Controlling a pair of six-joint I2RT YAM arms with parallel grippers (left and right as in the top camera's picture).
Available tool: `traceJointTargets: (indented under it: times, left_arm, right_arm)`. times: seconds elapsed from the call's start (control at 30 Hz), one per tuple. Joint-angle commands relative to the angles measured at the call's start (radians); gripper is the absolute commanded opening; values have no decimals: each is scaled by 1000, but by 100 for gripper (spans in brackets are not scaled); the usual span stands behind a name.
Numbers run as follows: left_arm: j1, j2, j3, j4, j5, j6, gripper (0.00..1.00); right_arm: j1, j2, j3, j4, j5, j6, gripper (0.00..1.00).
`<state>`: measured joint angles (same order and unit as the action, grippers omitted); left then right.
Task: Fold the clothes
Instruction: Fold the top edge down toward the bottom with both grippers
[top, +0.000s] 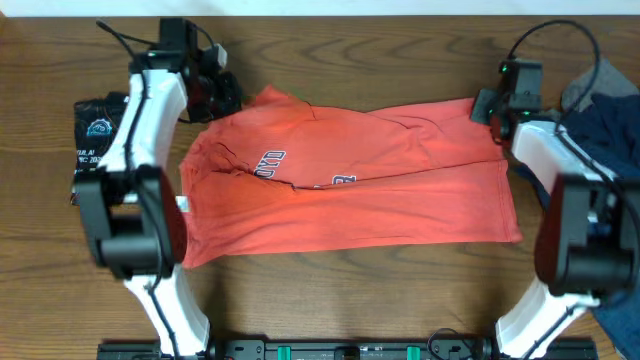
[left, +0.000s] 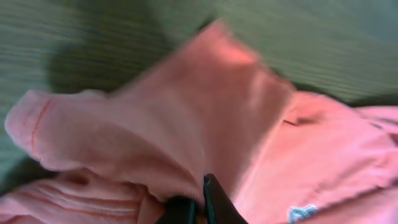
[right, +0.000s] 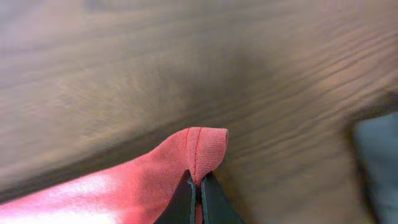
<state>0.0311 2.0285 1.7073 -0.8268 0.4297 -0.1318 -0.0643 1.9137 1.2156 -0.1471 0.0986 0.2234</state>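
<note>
Coral-red T-shirt (top: 350, 180) could slip free at its far hem corner. The right pincer (right: 199, 186) is clamped on only a thin sliver of folded edge, so a brisk lift might pull it out, and uneven pulling would skew the fold. The left pincer (left: 200, 208) is clamped on bunched cloth by the sleeve. The shirt lies across the tabletop (top: 380, 290) between the arms — partly doubled lengthwise and rumpled around its navy print (top: 275, 165).

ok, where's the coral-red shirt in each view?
Overhead: coral-red shirt spread across the centre of the table.
Left wrist: fills most of the frame, bunched above the left hand.
Right wrist: hem corner bottom-left, pinched in the right hand.
Shared landmark: the table.
</note>
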Motion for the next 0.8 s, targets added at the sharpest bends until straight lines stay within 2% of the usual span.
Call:
traceJointTargets:
  times: [0.0, 0.17, 0.27, 0.43, 0.53, 0.77]
  left_arm:
    - [19, -106, 12, -39, 8, -7, 6]
    - [26, -193, 12, -213, 5, -8, 6]
    - [26, -208, 12, -349, -44, 0, 6]
    - [26, -207, -9, -516, -186, 0, 6]
    - [27, -207, -28, -567, -231, -1, 6]
    - [40, -207, -92, -625, -271, -4, 6]
  right_arm:
    - [-9, -102, 2, -58, 29, -4, 1]
    - [-10, -203, 2, -241, 33, -24, 2]
    - [-10, -236, 2, -377, 42, -84, 2]
    - [-14, -238, -1, -595, 250, -93, 1]
    - [-24, -238, -1, -665, 321, -93, 1]
    - [-40, -238, -1, -744, 288, -90, 2]
